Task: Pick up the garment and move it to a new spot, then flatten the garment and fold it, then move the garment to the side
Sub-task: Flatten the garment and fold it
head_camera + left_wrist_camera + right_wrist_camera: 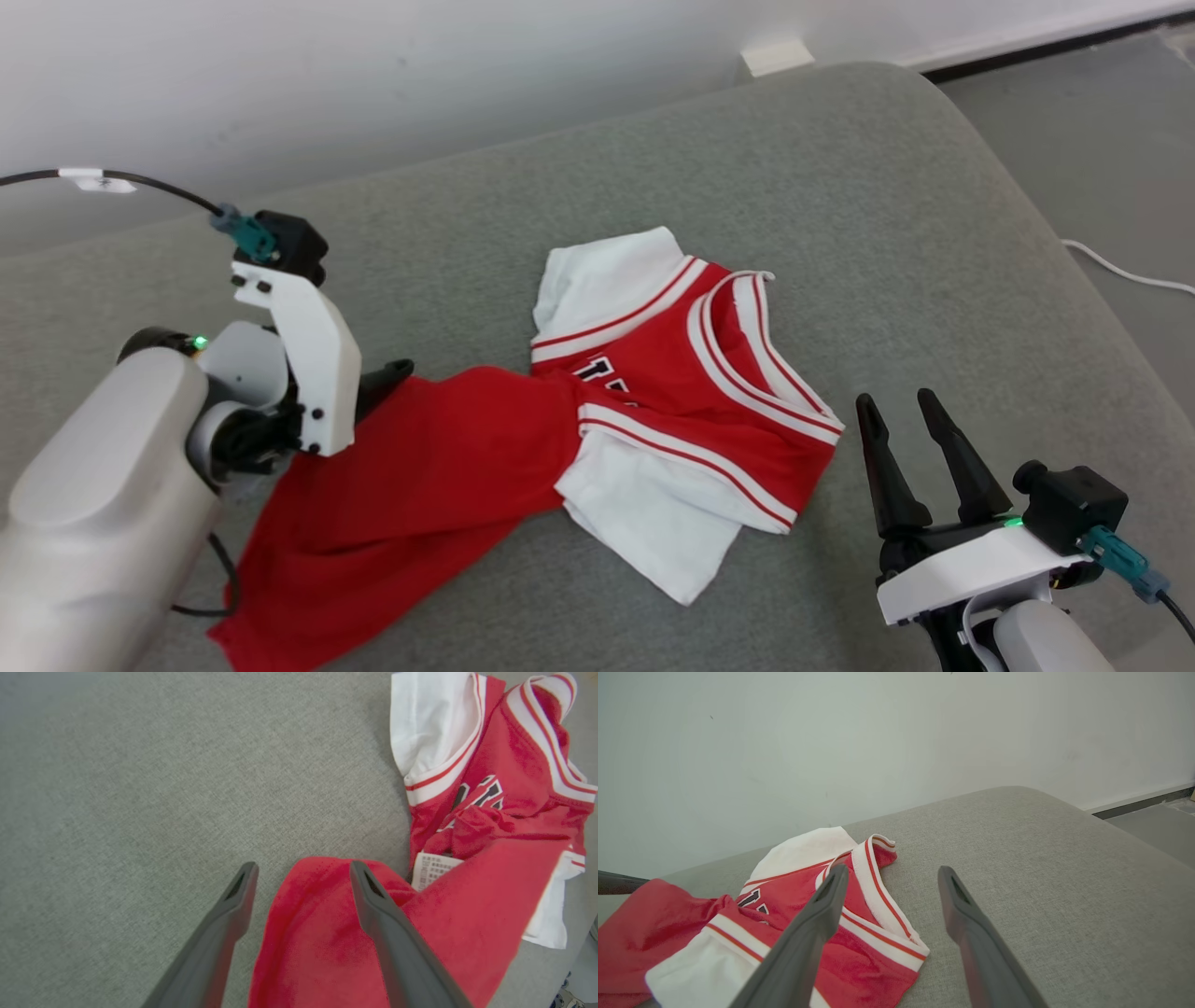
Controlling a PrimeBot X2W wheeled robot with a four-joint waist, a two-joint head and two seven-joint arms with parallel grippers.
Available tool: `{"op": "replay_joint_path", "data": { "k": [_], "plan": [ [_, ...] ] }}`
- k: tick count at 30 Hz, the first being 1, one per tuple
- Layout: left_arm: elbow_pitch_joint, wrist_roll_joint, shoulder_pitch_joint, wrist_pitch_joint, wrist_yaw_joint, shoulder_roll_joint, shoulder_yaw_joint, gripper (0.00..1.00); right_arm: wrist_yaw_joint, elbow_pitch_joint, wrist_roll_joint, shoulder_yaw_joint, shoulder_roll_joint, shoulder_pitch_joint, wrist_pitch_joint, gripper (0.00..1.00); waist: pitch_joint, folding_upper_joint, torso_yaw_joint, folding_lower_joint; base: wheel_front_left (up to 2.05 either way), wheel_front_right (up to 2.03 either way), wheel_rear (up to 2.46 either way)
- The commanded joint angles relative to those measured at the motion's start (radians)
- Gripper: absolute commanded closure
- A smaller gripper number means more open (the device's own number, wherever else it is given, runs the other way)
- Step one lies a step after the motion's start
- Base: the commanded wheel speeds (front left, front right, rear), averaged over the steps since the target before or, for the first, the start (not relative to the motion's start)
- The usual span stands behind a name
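Lying crumpled near the middle of the head view, the garment is a red jersey with white sleeves. It is twisted at the waist, with its collar toward the right and its red hem trailing to the lower left across the grey cushion. Nothing about it looks flat or folded: one sleeve is tucked up behind, the other is doubled under the chest, and in the left wrist view a label pokes out of the bunched middle. The left gripper stands wide open over the hem end, one finger above red cloth and the other above bare cushion, holding nothing. The right gripper is also wide open and empty at the lower right of the head view, just beside the collar end but apart from it. Whether this is the garment's first spot or its new one cannot be told. By my reading, flattening has not taken effect, and the fold and the move to the side are both not yet done, so most of the task is left. The left gripper seems placed to take the hem edge.
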Motion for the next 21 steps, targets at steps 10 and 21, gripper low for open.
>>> {"op": "replay_joint_path", "data": {
  "k": [10, 21],
  "plan": [
    [0.078, -0.097, -0.034, 0.109, 0.002, 0.043, -0.119, 0.00, -0.003, 0.017, 0.003, -0.010, 0.014, -0.011, -0.009, 0.00, 0.043, -0.0001, -0.062, -0.0001, 0.00, 0.00, 0.00],
    [0.051, -0.158, -0.087, -0.036, 0.002, 0.031, -0.187, 1.00, -0.003, 0.023, -0.022, -0.031, 0.008, -0.010, -0.009, 0.00, 0.003, -0.0001, -0.019, -0.0001, 0.00, 0.00, 0.00]
  ]
}}
